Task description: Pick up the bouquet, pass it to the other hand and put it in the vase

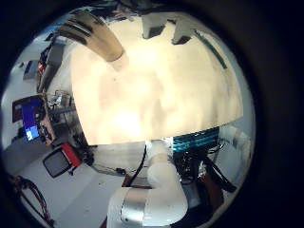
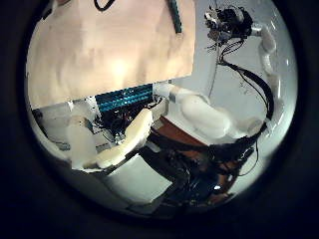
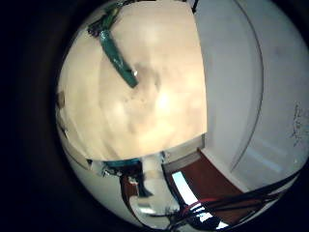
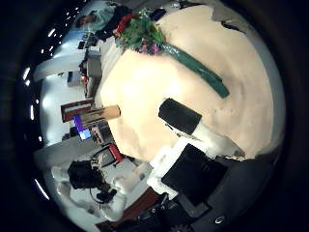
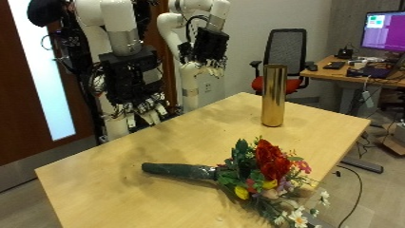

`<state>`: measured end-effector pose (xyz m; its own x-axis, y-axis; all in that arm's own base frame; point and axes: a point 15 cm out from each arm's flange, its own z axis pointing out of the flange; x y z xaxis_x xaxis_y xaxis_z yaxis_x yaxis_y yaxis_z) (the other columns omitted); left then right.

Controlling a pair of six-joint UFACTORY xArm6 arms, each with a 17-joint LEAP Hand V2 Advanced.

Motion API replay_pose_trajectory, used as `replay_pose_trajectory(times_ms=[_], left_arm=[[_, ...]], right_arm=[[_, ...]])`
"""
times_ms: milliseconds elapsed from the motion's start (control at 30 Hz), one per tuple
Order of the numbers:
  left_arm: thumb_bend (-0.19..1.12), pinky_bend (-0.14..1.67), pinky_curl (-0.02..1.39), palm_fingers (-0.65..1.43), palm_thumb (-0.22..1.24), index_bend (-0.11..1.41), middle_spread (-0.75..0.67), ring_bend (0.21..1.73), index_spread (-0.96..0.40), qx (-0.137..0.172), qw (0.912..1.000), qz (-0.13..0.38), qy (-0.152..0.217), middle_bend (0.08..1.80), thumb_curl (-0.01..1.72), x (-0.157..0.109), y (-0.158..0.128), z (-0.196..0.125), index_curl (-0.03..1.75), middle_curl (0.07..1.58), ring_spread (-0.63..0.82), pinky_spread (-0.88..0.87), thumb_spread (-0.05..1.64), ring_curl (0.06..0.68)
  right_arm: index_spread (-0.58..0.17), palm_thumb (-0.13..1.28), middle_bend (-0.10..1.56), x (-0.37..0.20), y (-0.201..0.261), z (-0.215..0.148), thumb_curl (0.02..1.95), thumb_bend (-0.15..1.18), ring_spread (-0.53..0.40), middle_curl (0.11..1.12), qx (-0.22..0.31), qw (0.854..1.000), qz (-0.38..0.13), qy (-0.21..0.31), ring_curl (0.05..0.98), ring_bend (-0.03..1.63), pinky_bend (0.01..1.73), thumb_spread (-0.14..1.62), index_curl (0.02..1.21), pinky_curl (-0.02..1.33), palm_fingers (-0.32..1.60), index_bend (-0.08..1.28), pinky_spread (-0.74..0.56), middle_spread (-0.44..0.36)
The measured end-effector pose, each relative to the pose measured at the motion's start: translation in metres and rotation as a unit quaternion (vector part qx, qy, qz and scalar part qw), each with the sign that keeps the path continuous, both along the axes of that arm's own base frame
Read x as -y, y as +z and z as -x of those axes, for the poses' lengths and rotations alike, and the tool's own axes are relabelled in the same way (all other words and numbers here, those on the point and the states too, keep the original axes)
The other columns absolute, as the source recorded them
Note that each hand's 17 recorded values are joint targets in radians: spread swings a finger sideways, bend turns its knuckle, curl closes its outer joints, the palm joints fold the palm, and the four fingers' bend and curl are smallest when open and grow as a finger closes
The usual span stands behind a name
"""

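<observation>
A bouquet (image 5: 253, 169) of red, yellow and white flowers lies on the wooden table (image 5: 126, 157) near its front edge, its dark green wrapped stem pointing towards the arms. A tall gold vase (image 5: 272, 95) stands upright at the table's far side. Both hands hang above and behind the table's back edge, away from both objects. My right hand (image 5: 128, 81) is the nearer one, fingers relaxed and empty. My left hand (image 5: 206, 46) is farther back, also empty. The bouquet (image 4: 164, 46) also shows in the right palm views, with its stem (image 3: 121, 58). The vase (image 1: 95, 38) shows in a left palm view.
A red and black office chair (image 5: 289, 57) stands behind the table near the vase. Beyond it is a desk (image 5: 361, 71) with a monitor (image 5: 384, 30). A dark wooden door panel (image 5: 19, 95) is beside the arms.
</observation>
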<state>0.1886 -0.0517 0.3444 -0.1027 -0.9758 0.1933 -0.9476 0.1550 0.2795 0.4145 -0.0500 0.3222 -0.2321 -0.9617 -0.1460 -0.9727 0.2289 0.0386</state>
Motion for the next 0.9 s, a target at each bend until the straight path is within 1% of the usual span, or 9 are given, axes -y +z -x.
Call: replay_pose_trajectory(times_ms=[67,233,367,467,600,633,733,833,900], left_arm=[[-0.03,0.19,0.27,0.16,0.45,0.17,0.39,0.43,0.27,-0.001,1.0,0.0,-0.001,0.22,0.31,0.001,0.0,0.0,0.34,0.33,0.58,0.57,0.96,0.194],[-0.03,0.19,0.27,0.16,0.45,0.17,0.36,0.44,0.27,-0.001,1.0,0.0,-0.005,0.23,0.31,0.002,0.0,-0.001,0.33,0.34,0.58,0.56,0.96,0.197],[-0.03,0.19,0.27,0.16,0.45,0.17,0.36,0.44,0.26,-0.002,1.0,-0.001,-0.007,0.23,0.31,0.002,-0.001,-0.001,0.33,0.34,0.59,0.56,0.96,0.197],[-0.03,0.19,0.27,0.17,0.45,0.17,0.36,0.44,0.26,-0.003,1.0,-0.001,-0.009,0.24,0.31,0.002,-0.001,-0.001,0.33,0.34,0.58,0.56,0.96,0.197],[-0.03,0.19,0.27,0.16,0.45,0.18,0.36,0.44,0.25,-0.003,1.0,-0.001,-0.009,0.23,0.31,0.003,0.0,-0.001,0.33,0.34,0.58,0.56,0.96,0.199],[-0.03,0.19,0.27,0.17,0.45,0.17,0.36,0.44,0.26,-0.003,1.0,-0.001,-0.009,0.24,0.31,0.003,0.0,-0.001,0.33,0.34,0.58,0.56,0.96,0.198],[-0.03,0.19,0.27,0.17,0.45,0.17,0.35,0.44,0.25,-0.003,0.9999,-0.001,-0.01,0.24,0.31,0.003,0.0,-0.001,0.33,0.34,0.57,0.56,0.96,0.199],[-0.03,0.19,0.27,0.17,0.45,0.17,0.35,0.44,0.25,-0.005,0.9999,-0.002,-0.011,0.24,0.31,0.003,-0.001,0.0,0.33,0.34,0.58,0.56,0.96,0.198],[-0.03,0.19,0.27,0.17,0.44,0.17,0.34,0.44,0.25,-0.006,0.9999,-0.002,-0.011,0.24,0.3,0.003,-0.001,0.0,0.33,0.34,0.58,0.56,0.96,0.199]], right_arm=[[-0.228,0.48,0.54,-0.002,-0.006,-0.004,0.32,-0.02,-0.198,0.44,0.004,1.0,-0.002,0.0,0.17,0.75,0.42,1.12,0.34,0.15,0.55,0.26,0.13,-0.201],[-0.22,0.49,0.53,-0.002,-0.006,-0.02,0.33,-0.02,-0.205,0.45,0.034,0.999,0.001,-0.006,0.166,0.74,0.44,1.12,0.38,0.14,0.54,0.25,0.12,-0.238],[-0.238,0.5,0.53,-0.006,-0.027,-0.011,0.33,-0.02,-0.205,0.46,0.015,1.0,-0.003,-0.001,0.171,0.75,0.46,1.12,0.39,0.13,0.55,0.22,0.14,-0.24],[-0.257,0.51,0.55,-0.01,-0.039,-0.004,0.33,-0.02,-0.205,0.48,0.002,1.0,-0.005,0.003,0.18,0.78,0.49,1.13,0.38,0.13,0.53,0.16,0.17,-0.245],[-0.222,0.52,0.53,-0.012,-0.056,0.005,0.34,-0.02,-0.208,0.49,-0.016,1.0,-0.009,0.005,0.187,0.8,0.53,1.12,0.38,0.12,0.5,0.18,0.18,-0.233],[-0.256,0.52,0.52,-0.012,-0.061,0.007,0.34,-0.02,-0.206,0.48,-0.022,1.0,-0.01,0.006,0.186,0.8,0.54,1.12,0.39,0.12,0.5,0.19,0.19,-0.228],[-0.286,0.52,0.51,-0.012,-0.075,0.011,0.34,-0.02,-0.204,0.48,-0.034,0.999,-0.012,0.01,0.187,0.81,0.56,1.12,0.39,0.12,0.49,0.18,0.2,-0.214],[-0.32,0.52,0.41,-0.014,-0.084,0.013,0.34,-0.02,-0.177,0.45,-0.047,0.999,-0.015,0.015,0.189,0.8,0.62,1.12,0.39,0.13,0.42,0.19,0.22,-0.21],[-0.343,0.52,0.34,-0.015,-0.089,0.014,0.34,-0.02,-0.121,0.43,-0.054,0.998,-0.017,0.021,0.179,0.77,0.68,1.12,0.38,0.14,0.35,0.16,0.25,-0.2]])
